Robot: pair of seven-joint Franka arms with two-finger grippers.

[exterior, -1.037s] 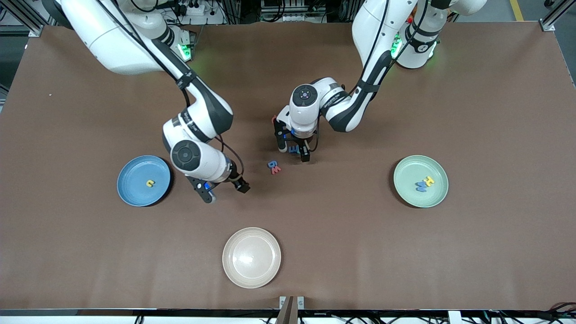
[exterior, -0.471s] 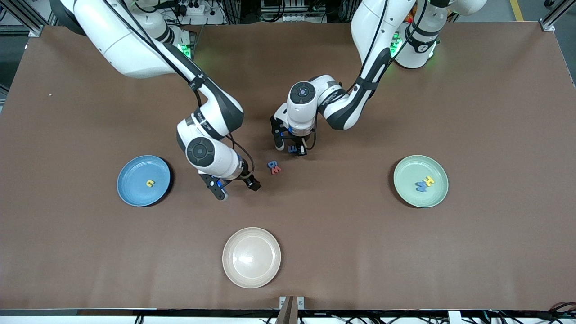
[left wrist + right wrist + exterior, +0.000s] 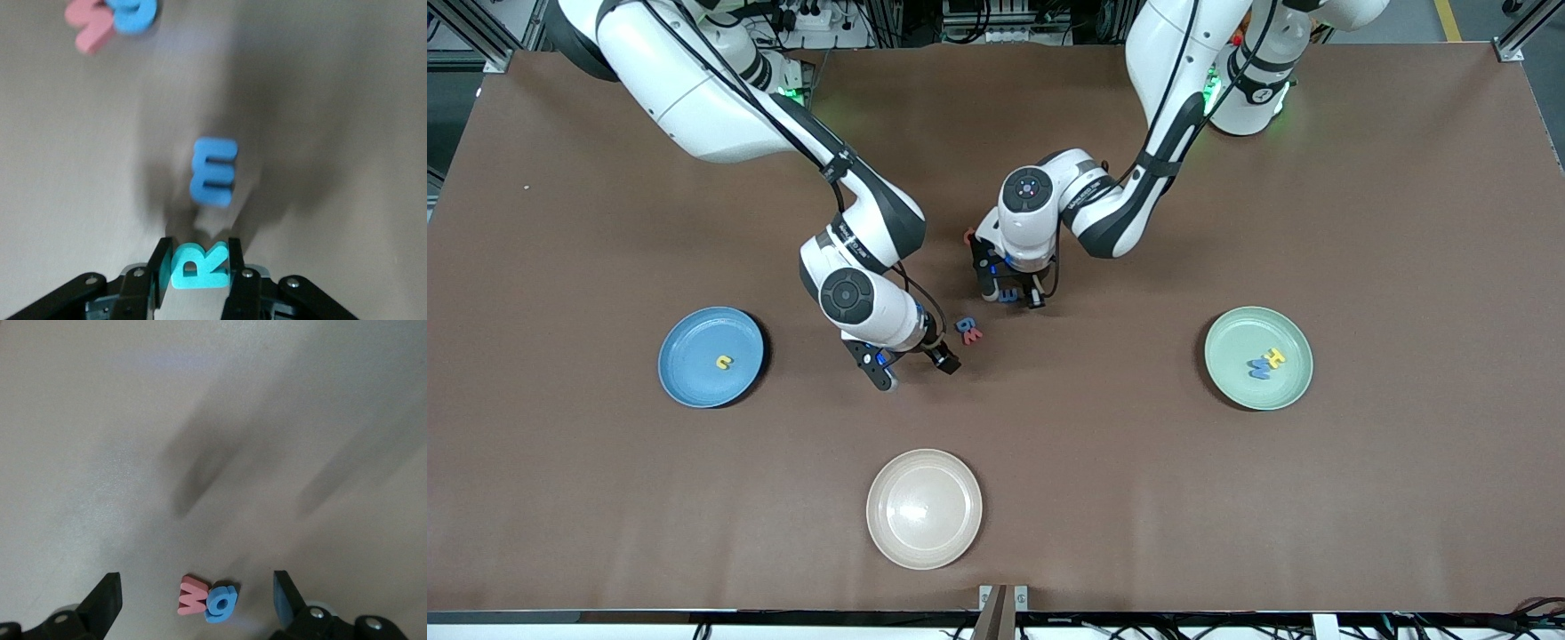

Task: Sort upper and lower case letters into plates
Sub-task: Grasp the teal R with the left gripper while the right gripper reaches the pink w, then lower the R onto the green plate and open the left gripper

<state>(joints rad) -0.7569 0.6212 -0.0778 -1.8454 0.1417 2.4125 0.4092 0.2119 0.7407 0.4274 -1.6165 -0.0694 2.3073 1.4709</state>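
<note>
Teal R: being pinched between the fingers of the left tool, which closed on it within the last second; a blue E is lying flat on the surface just under and ahead of it.
Left tool in the front view: sitting low over the middle of the surface, narrow and holding the letter.
Red and blue pair: two small letters lying touching each other, near the right tool and nearer the front camera than the left tool.
Right tool: having slid from beside the blue plate toward the pair, hanging wide open and empty just beside them.
Blue plate: carrying one yellow letter, toward the right arm's end.
Green plate: carrying a yellow and a blue letter, toward the left arm's end.
Meaning: the R is likely heading to the green plate next.
Surface: brown matte, also bearing an empty cream plate nearest the camera.
Room: cables and metal framing showing around the arm bases.
</note>
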